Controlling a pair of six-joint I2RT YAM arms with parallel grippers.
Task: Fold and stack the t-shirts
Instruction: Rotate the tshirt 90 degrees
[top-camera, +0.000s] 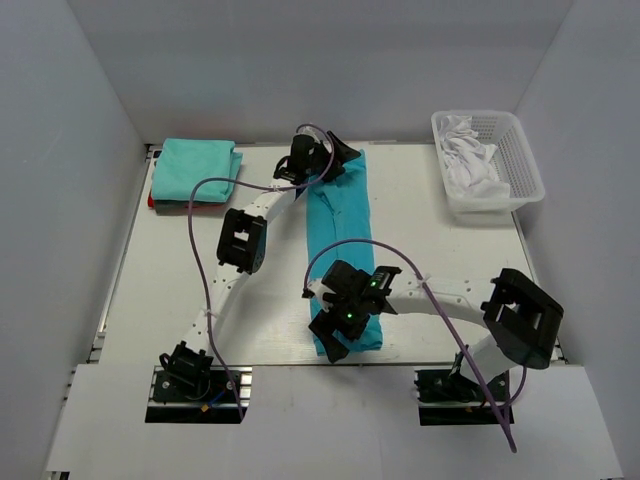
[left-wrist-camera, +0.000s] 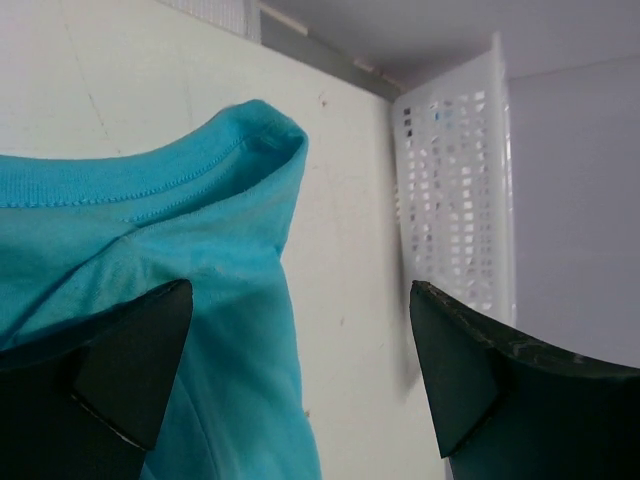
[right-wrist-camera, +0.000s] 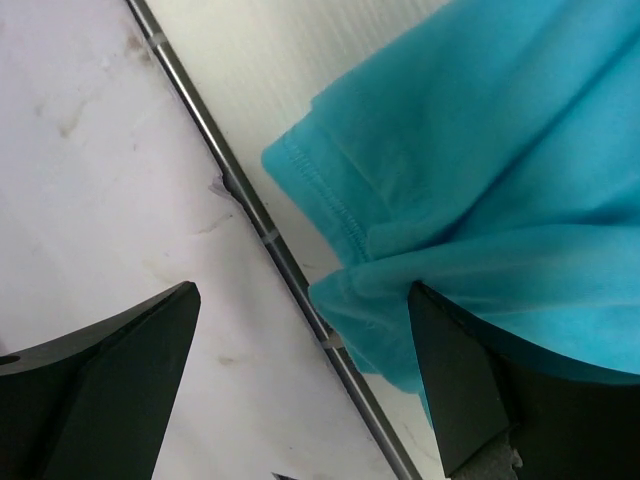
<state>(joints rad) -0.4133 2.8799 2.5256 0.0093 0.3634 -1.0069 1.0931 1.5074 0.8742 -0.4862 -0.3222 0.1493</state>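
The widest bare stretch of the counter (top-camera: 445, 250) lies between the turquoise shirt (top-camera: 340, 215), stretched down the middle, and the right edge. A white basket (top-camera: 490, 205) fills the far right corner, a folded stack (top-camera: 195, 168) the far left corner. The left arm (top-camera: 243, 240) and its purple cable (top-camera: 192, 240) cross the left half. The right arm (top-camera: 450, 298) lies along the near edge. Walls (top-camera: 60, 200) close three sides.

Your bright turquoise t-shirt (top-camera: 342, 225), plain, stitched hems, on the white table (top-camera: 440, 260), paler mint-teal folded t-shirts (top-camera: 195, 168) at ten o'clock, white lattice-holed basket (top-camera: 522, 165) at two o'clock, white cloth (top-camera: 468, 160) inside, black left pincer (left-wrist-camera: 298, 350) and right pincer (right-wrist-camera: 300, 350), lilac cables (top-camera: 195, 240).
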